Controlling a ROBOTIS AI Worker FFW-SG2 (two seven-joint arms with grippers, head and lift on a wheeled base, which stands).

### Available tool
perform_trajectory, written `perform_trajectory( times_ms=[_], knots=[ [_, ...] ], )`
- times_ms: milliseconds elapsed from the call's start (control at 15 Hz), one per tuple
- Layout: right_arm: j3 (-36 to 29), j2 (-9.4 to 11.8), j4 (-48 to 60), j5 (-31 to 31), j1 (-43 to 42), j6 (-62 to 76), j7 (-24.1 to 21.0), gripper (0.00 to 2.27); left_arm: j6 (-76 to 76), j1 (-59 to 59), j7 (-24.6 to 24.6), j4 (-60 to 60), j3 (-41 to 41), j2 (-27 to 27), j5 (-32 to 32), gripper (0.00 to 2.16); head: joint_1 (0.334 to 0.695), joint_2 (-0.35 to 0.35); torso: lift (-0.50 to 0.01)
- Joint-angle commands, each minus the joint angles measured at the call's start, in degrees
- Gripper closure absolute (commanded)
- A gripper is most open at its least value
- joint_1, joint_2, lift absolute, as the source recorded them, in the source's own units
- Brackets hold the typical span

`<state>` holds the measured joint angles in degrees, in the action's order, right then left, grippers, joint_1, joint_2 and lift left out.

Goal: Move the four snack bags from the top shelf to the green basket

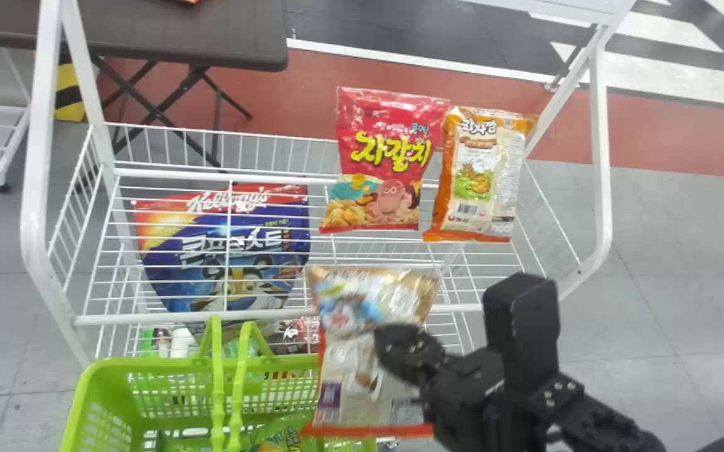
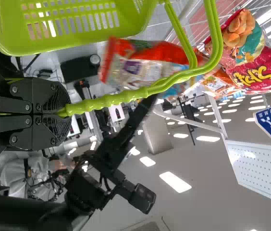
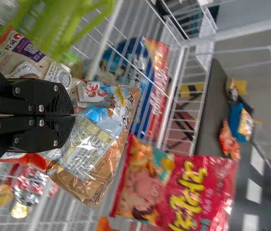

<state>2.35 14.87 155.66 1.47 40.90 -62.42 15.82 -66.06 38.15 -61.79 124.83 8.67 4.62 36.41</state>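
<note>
Snack bag [image 1: 351,367] hangs clamped in the right claw [image 3: 73,115] near the green basket [image 1: 155,364], presumably for release inside; the left claw [image 2: 64,111] pinches the handle [image 2: 126,96], likely steadying it.

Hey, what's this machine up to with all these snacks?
It looks like a robot packing snacks. Its right gripper holds a snack bag near the green basket, while its left gripper grips the basket's handles. A red bag and an orange bag remain on the shelf; a green bag lies in the basket.
</note>
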Motion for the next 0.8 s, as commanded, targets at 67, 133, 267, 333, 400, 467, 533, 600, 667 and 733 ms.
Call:
perform_trajectory(
  times_ms=[67,133,267,333,400,467,533,600,667,733],
  knots=[
    [3.01,-0.19,0.7,0.64,2.16,-5.22,1.76,2.11,0.18,0.26,-0.09,0.33,-0.49,-0.05,-0.02,1.31,0.695,-0.301,0.0],
    [4.15,-0.19,0.35,0.64,2.6,-5.22,2.46,2.11,0.18,0.35,-0.09,0.33,-0.58,-0.05,-0.02,1.31,0.695,-0.294,0.0],
    [6.61,-0.28,-0.18,0.55,2.69,-5.04,2.73,2.11,0.35,0.61,-0.17,0.59,-0.76,-0.05,-0.02,1.31,0.695,-0.261,0.0],
    [7.76,-0.36,-0.53,0.55,2.69,-4.86,2.81,2.11,0.35,0.79,-0.09,0.85,-0.93,-0.05,-0.11,1.31,0.695,-0.245,0.0],
    [9.08,-0.54,-1.23,0.55,2.6,-3.63,2.81,2.11,0.35,0.88,-0.09,1.03,-1.2,-0.05,-0.2,1.31,0.695,-0.228,0.0],
    [10.13,-0.72,-2.2,0.46,2.25,-3.28,2.81,2.11,0.53,0.97,0.0,1.03,-1.55,-0.05,-0.46,1.3,0.695,-0.213,0.0],
    [11.27,-0.72,-2.64,0.11,2.16,-3.28,2.81,2.11,0.53,0.97,0.0,1.12,-1.55,-0.05,-0.46,1.31,0.695,-0.178,0.0],
    [12.06,-0.63,-3.17,0.11,2.08,-3.46,3.25,2.11,0.53,0.97,0.0,1.12,-1.55,-0.05,-0.46,1.31,0.695,-0.16,0.0],
    [12.59,-0.54,-3.69,0.11,2.16,-3.46,3.96,2.11,0.7,0.97,0.0,1.12,-1.55,-0.05,-0.46,1.3,0.695,-0.145,0.0],
    [13.29,-0.28,-3.96,-0.15,2.25,-3.63,4.48,2.11,0.88,1.05,0.0,1.12,-1.55,-0.05,-0.46,1.31,0.695,-0.128,0.0]
  ],
)
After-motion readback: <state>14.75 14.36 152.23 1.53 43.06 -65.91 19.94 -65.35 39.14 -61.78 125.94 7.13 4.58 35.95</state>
